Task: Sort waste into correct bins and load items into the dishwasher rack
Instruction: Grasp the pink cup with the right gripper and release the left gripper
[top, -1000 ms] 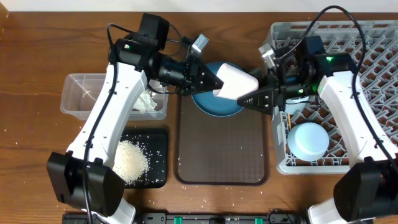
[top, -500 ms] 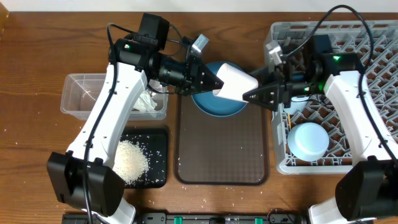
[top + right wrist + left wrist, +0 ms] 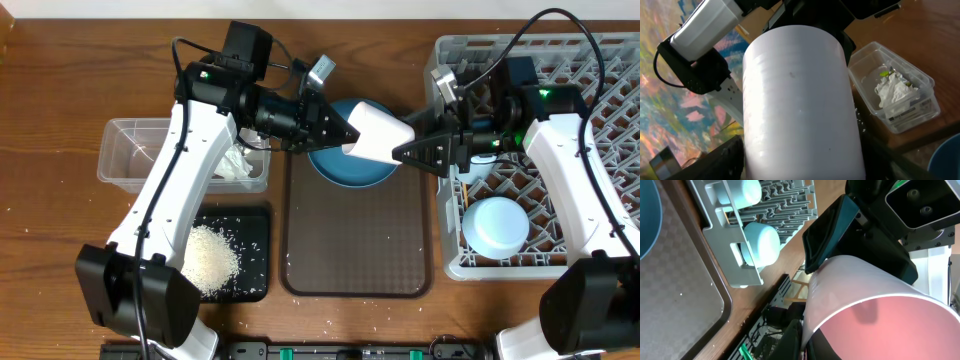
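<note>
One pink cup (image 3: pixel 380 133) pinched by L end effector (image 3: pixel 350 138) over plate (image 3: pixel 335 170); R end effector (image 3: pixel 404 142) spread.

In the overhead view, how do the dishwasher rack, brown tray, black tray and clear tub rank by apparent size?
1. dishwasher rack
2. brown tray
3. clear tub and black tray look alike; the left arm hides part of the latter.
</note>
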{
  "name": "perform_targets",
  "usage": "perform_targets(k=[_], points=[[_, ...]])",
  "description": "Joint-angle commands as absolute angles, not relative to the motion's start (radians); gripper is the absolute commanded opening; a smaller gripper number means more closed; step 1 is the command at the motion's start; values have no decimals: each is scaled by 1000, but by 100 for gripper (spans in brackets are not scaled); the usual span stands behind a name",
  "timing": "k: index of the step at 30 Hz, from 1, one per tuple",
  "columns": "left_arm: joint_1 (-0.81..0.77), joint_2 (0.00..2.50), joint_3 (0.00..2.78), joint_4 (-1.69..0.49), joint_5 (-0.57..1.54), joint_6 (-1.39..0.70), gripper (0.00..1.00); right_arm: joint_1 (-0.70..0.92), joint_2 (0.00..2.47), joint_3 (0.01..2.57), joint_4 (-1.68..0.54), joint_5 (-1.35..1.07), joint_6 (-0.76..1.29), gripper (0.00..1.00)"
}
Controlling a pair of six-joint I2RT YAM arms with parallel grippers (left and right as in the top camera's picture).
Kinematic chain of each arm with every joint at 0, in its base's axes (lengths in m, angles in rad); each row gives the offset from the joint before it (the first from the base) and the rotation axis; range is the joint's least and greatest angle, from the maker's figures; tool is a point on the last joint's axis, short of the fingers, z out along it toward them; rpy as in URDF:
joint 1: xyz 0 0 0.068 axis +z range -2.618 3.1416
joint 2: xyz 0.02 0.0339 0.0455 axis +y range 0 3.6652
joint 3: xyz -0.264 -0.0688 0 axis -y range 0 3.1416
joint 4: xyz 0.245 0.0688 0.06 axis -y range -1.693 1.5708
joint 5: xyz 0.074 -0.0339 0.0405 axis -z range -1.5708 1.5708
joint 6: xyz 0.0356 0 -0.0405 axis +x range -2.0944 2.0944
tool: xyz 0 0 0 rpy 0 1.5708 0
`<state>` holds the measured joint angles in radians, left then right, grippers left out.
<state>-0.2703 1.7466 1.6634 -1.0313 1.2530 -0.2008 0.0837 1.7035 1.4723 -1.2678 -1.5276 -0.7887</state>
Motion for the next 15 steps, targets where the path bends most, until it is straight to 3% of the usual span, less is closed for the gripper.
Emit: perform_targets(k=[1, 9, 15], points=[[-267, 1748, 1671, -1031, 1259, -175, 6, 99, 1706, 1480, -1272, -1560, -779, 71], [-267, 1748, 1671, -1032, 1259, -176, 6, 125, 1706, 1480, -1267, -1560, -779, 69], [-267, 1748, 1671, -1031, 1258, -175, 6, 124, 1706, 1480, -1268, -1560, -779, 60]])
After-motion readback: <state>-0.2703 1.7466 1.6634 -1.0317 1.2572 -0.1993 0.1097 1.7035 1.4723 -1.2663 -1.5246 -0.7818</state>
